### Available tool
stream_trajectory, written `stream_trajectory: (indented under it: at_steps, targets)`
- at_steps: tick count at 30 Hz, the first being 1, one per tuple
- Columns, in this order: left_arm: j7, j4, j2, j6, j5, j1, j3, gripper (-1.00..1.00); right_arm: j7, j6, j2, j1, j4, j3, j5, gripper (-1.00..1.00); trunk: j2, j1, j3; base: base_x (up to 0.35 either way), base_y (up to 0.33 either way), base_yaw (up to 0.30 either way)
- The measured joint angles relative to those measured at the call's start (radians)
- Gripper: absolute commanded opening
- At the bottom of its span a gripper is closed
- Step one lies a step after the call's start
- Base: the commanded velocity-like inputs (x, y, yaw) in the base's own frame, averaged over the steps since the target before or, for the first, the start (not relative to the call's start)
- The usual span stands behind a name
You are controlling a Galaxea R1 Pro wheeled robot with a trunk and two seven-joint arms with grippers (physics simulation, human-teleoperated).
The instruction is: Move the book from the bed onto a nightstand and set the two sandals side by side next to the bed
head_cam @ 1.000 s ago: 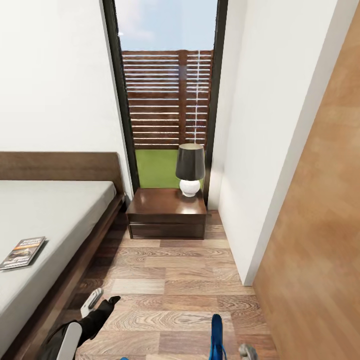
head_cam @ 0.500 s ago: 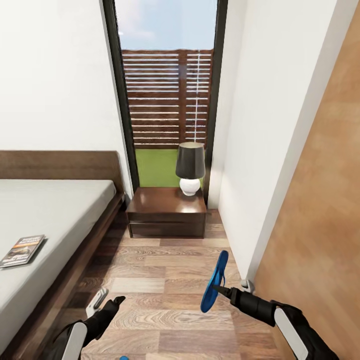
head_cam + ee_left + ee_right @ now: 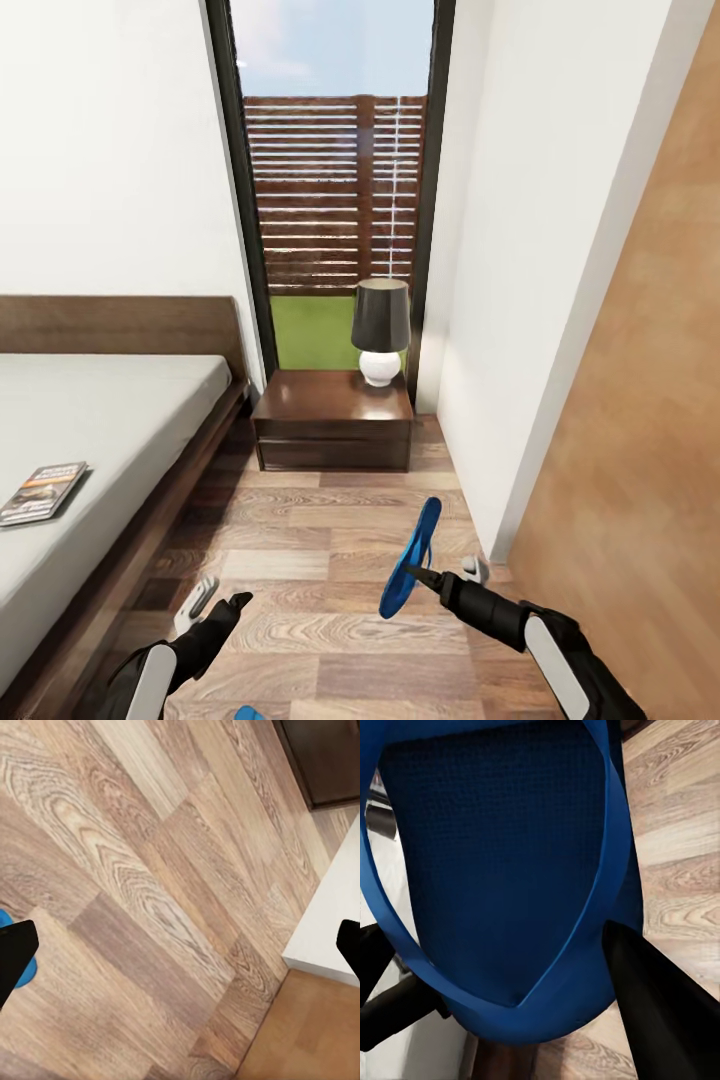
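My right claw (image 3: 428,577) pinches 1 light, floppy sandal (image 3: 409,560) by its edge, best gripped near the strap; my left claw (image 3: 215,600) hangs spread, holding nothing.

white walls (image 3: 110,150) flank a tall black-framed window (image 3: 335,180); below it, a black-shaded lamp (image 3: 380,330) and wood-plank floor (image 3: 320,540).

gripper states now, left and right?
Left gripper: jaws open, empty.
Right gripper: jaws closed on a blue sandal, held above the floor.
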Motion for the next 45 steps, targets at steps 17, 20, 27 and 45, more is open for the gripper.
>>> stream_trajectory:
  at_steps: [17,20,27,45]
  targets:
    - [0.0,0.0,0.0,0.0,0.0,0.0,0.0,1.0,-0.003,-0.074,0.011,0.0,0.13,-0.289,-0.041,-1.0,-0.119,0.065,-0.053,0.0,0.0,0.0]
    - [0.0,0.0,0.0,0.0,0.0,0.0,0.0,1.0,-0.001,-0.074,0.011,0.0,0.131,-0.297,-0.043,-1.0,-0.14,0.077,-0.063,0.0,0.0,0.0]
    - [0.0,0.0,0.0,0.001,0.0,0.0,0.0,1.0,0.007,-0.072,0.011,0.0,0.132,-0.302,-0.053,-1.0,-0.189,0.104,-0.085,0.0,0.0,0.0]
    - [-0.001,0.0,0.0,0.002,0.0,0.0,0.0,1.0,0.0,-0.075,0.012,0.0,0.143,-0.298,-0.286,-1.0,-0.287,0.157,-0.129,0.0,0.0,0.0]
